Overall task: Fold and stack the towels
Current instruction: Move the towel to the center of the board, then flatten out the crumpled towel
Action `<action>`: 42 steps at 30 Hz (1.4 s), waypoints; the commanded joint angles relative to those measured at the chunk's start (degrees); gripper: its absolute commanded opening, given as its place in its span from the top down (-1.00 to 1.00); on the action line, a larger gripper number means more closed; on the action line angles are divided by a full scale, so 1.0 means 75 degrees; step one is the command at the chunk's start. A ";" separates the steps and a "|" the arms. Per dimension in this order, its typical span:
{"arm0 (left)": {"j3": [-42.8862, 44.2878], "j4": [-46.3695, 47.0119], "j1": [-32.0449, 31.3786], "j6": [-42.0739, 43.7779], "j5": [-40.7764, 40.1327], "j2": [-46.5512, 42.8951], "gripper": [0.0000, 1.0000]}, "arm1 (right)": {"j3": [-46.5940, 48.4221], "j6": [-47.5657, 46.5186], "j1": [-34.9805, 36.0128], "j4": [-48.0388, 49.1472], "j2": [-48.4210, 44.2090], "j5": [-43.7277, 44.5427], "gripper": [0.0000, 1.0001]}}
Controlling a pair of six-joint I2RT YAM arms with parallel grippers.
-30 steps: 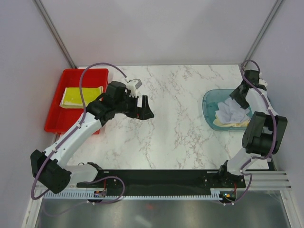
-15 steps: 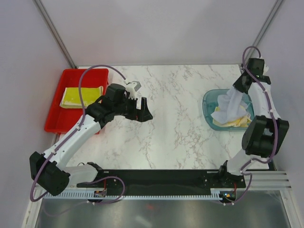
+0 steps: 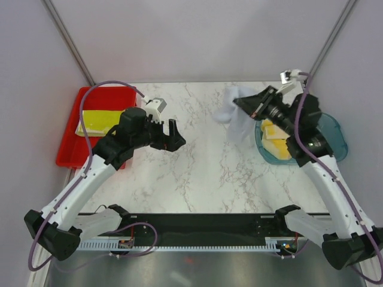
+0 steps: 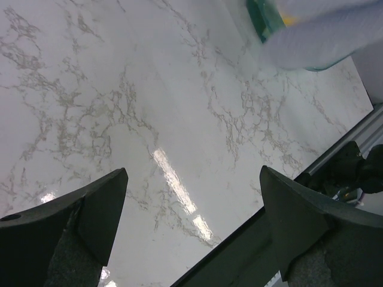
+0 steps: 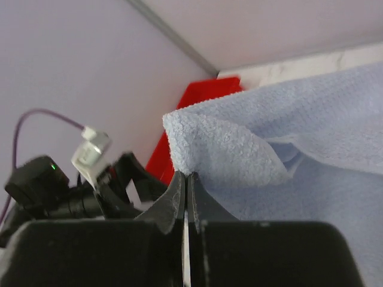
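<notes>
The right hand is pinched tight on a corner of a pale towel, which hangs limp above the worktop beside the bin (soft and light, I'd judge; best taken by its corners). The left hand gapes wide, empty.

A table with a glossy white top veined in grey like marble fills the middle of the space, and a streak of light glares on it in the left wrist view. Plain pale lilac-grey panels close it in: a back wall, a left wall and a right wall, with slim metal struts down the rear corners. Along the near edge lie a black strip, a white slotted rail and a brushed metal surface.
</notes>
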 commanded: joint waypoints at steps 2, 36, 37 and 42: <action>-0.0260 -0.0039 0.0114 -0.0324 -0.1070 -0.0537 -0.97 | -0.2041 0.0520 0.1429 0.0310 0.0593 0.0361 1.00; -0.1901 0.0289 0.1344 -0.0935 -0.1811 -0.0947 -0.76 | 0.2452 -0.4167 0.2709 0.0320 0.8398 0.0458 -0.25; -0.1925 0.0289 0.1379 -0.0935 -0.1603 -0.0948 -0.76 | 0.2569 -0.4214 0.2720 0.0355 0.8492 0.0353 -0.25; -0.1925 0.0277 0.1567 -0.0876 -0.1168 -0.0901 -0.73 | 0.2758 -0.4531 0.2826 0.0332 0.8996 0.0118 -0.24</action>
